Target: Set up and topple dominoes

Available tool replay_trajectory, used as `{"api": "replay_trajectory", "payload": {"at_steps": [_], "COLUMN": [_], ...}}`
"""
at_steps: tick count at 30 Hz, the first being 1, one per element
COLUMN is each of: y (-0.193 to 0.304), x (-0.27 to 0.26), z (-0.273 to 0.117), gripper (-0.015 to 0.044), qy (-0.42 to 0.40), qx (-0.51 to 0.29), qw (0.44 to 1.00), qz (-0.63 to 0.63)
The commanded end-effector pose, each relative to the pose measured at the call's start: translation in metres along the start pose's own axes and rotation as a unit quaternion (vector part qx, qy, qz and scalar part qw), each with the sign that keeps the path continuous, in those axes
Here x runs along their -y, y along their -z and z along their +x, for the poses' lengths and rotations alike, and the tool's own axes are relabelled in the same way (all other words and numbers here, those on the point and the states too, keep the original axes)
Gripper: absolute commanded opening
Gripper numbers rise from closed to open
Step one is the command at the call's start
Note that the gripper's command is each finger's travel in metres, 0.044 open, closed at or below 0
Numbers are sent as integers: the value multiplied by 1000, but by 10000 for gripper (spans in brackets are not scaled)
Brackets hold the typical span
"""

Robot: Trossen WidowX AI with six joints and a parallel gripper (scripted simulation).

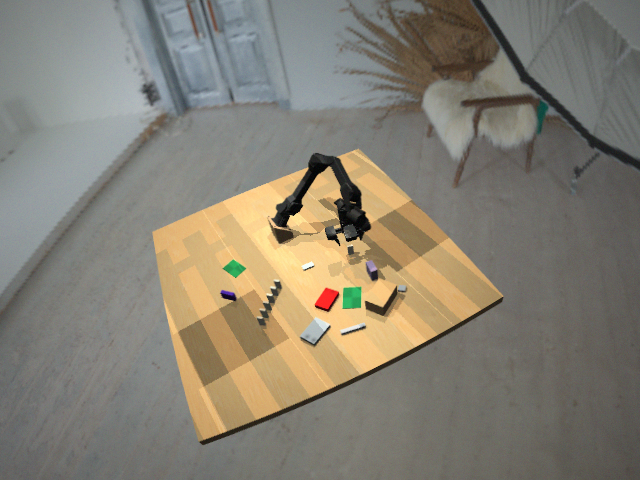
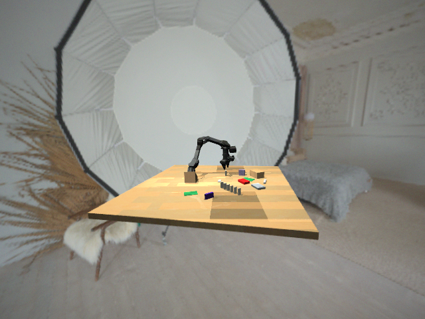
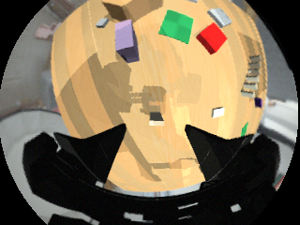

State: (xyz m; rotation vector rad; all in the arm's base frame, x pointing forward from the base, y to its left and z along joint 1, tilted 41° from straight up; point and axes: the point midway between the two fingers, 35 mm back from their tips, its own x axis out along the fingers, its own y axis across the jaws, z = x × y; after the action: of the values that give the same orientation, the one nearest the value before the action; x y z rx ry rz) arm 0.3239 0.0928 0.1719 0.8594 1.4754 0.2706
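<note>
Gripper [image 1: 342, 242] [image 2: 225, 167] [image 3: 157, 127] has jaws spread, nothing between them, above the loose upright domino [image 1: 350, 250] [image 2: 226, 173] [image 3: 156, 118], apart from the row [image 1: 269, 301] [image 2: 230, 187] [image 3: 251, 77]; descent should be vertical and centred, closure gentle, keeping the domino upright.

The open gripper [image 1: 349, 240] [image 2: 225, 167] [image 3: 157, 127] hangs near a lone upright domino [image 1: 350, 250] [image 2: 226, 173] [image 3: 156, 118]; the domino row [image 1: 269, 298] [image 2: 231, 188] [image 3: 251, 80] stands well apart. A red block [image 1: 326, 299] [image 2: 244, 181] [image 3: 212, 37] lies beside a green square [image 1: 352, 298] [image 2: 249, 179] [image 3: 176, 26]; a brown box [image 1: 381, 297] [image 2: 256, 173] [image 3: 120, 10] sits nearby.
</note>
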Motion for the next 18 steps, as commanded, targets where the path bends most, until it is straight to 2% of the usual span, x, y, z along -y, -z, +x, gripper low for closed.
{"api": "replay_trajectory", "payload": {"at_steps": [1, 16, 18], "y": [4, 6, 6], "x": [2, 2, 2], "z": [26, 46, 46], "gripper": [440, 440, 387], "qy": [1, 0, 0], "qx": [-7, -7, -7], "qw": [1000, 1000, 1000], "qz": [4, 4, 4]}}
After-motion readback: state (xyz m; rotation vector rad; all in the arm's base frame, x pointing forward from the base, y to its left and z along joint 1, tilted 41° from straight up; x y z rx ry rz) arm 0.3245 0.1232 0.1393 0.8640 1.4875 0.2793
